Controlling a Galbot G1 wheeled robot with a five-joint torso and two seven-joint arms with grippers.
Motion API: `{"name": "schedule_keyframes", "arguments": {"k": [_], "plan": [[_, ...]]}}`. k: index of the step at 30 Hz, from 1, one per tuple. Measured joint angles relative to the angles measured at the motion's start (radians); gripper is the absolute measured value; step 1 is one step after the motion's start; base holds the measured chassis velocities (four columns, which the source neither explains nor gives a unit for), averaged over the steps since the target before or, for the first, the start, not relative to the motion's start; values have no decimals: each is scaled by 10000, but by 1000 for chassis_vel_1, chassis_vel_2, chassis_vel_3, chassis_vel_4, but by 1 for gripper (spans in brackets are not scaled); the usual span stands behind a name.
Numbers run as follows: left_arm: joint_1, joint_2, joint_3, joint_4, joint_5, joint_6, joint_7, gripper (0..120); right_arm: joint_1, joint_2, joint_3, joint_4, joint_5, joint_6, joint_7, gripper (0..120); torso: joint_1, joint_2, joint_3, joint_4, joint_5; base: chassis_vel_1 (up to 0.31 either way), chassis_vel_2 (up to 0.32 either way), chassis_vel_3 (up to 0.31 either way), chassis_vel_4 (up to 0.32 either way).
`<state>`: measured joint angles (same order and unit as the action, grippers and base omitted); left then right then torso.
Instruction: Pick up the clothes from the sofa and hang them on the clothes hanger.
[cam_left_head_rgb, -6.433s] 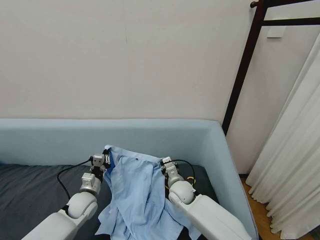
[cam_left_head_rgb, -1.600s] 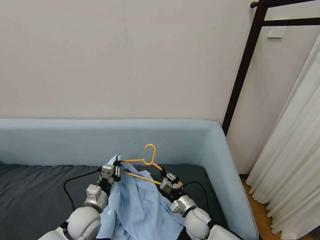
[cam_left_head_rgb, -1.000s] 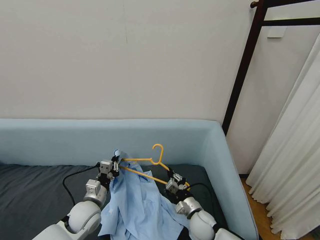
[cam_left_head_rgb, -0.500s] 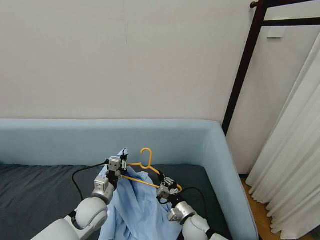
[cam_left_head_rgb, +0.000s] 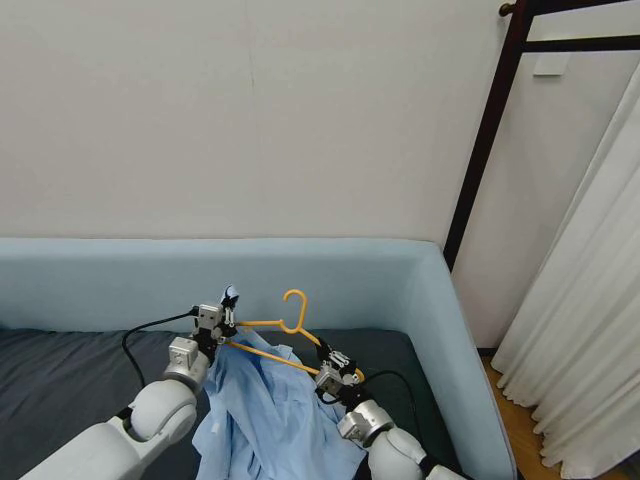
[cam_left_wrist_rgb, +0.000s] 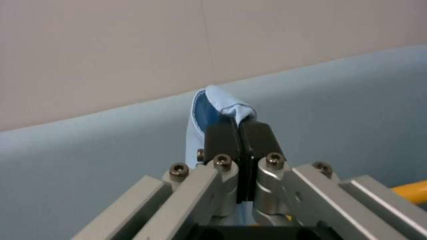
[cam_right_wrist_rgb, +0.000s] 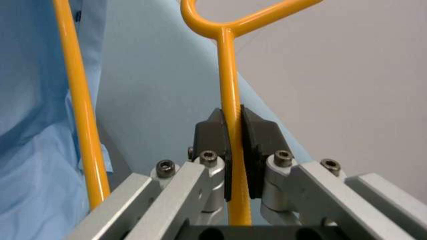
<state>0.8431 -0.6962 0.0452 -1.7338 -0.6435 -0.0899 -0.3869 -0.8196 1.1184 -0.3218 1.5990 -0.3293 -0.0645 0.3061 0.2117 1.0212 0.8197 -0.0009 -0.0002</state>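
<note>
Head view: the blue shirt (cam_left_head_rgb: 260, 420) droops over the sofa (cam_left_head_rgb: 100, 280) seat, under a yellow hanger (cam_left_head_rgb: 299, 318) — left gripper (cam_left_head_rgb: 224, 311) up at one end, right gripper (cam_left_head_rgb: 336, 368) at the other.

Left wrist: fingers (cam_left_wrist_rgb: 223, 145) pinched together on a shirt fold.

Right wrist: fingers (cam_right_wrist_rgb: 257, 137) clamped on the hanger wire.

A pale blue cotton shirt (cam_left_head_rgb: 270, 420) hangs over the dark grey seat (cam_left_head_rgb: 60, 370) of the light blue upholstered sofa (cam_left_head_rgb: 120, 280), in front of its backrest. The left gripper (cam_left_head_rgb: 222, 318) pinches the shirt's upper left fold. To its right, the right gripper (cam_left_head_rgb: 335, 368) clamps the right side of the orange wire hanger (cam_left_head_rgb: 268, 323), which spans between the two. The dark wooden clothes rack (cam_left_head_rgb: 490, 130) stands right of the sofa, with the white curtain (cam_left_head_rgb: 590, 330) beyond.
</note>
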Motion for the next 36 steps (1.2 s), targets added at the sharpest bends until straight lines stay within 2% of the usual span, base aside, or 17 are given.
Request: {"name": "schedule_keyframes", "arguments": {"k": [5, 9, 17, 26, 31, 36], "plan": [[-46, 146, -251, 223, -114, -57, 11, 0, -85, -334, 49, 268, 56, -12, -20, 4, 1, 0, 1, -5, -1, 0, 0, 0, 0], [-13, 217, -299, 88, -239, -60, -3, 0, -144, -438, 16, 478, 74, -118, -44, 4, 0, 0, 0, -4, 0, 0, 0, 0, 0], [539, 215, -241, -1197, -209, 24, -134, 0, 166, -78, 78, -184, -28, -494, 18, 4, 0, 0, 0, -1, 1, 0, 0, 0, 0], [598, 166, -301, -1607, -91, 162, -402, 0, 140, -117, 451, -864, -708, -595, 107, 4, 0, 0, 0, -3, 1, 0, 0, 0, 0], [736, -130, -270, -1851, 229, 263, -582, 0, 257, -118, 757, -1010, -979, -934, 284, 4, 1, 0, 0, -1, 1, 0, 0, 0, 0], [589, -716, 59, -1896, 462, 466, -735, 0, 466, -210, 531, -682, -488, -1266, 483, 4, 0, 0, 1, -2, -1, 0, 0, 0, 0]]}}
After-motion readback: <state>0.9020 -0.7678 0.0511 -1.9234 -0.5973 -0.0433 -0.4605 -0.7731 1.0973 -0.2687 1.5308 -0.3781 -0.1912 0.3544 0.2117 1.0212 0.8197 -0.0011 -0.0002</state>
